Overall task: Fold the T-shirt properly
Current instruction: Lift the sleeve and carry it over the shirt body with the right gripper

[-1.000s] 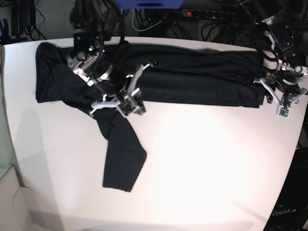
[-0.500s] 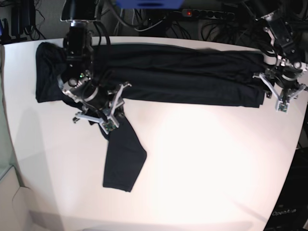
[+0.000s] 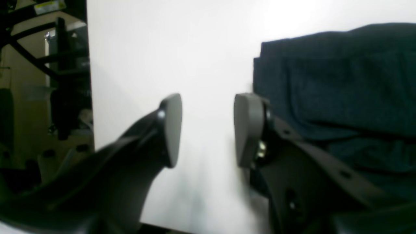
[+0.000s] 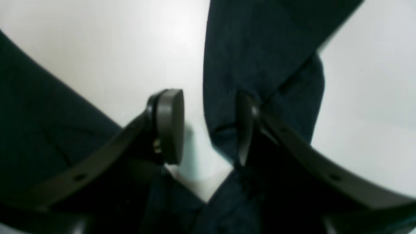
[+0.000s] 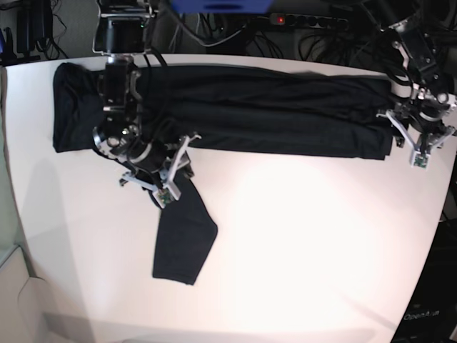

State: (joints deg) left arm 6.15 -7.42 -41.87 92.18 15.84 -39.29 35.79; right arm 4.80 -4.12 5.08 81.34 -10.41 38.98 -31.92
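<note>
One T-shirt [image 5: 271,114], two grippers and one white desk [image 5: 307,243] are shown. The T-shirt, plain black thin fabric without print, lies folded into a long horizontal band along the far part of the desk; a single sleeve [image 5: 182,236] hangs from its underside toward the near edge, ending in a squared cuff. The right gripper [image 5: 158,175] hovers over the junction of band and sleeve, its jaws apart with bare desk between the pads and the sleeve fabric beside one pad [image 4: 243,126]; nothing is clamped. The left gripper [image 5: 421,143] stands at the band's opposite end, jaws likewise apart over bare desk, the layered cloth edge just beside one pad [image 3: 247,130]. Behind the desk runs a power strip [image 5: 307,21] amid dark cables [image 5: 214,32].
</note>
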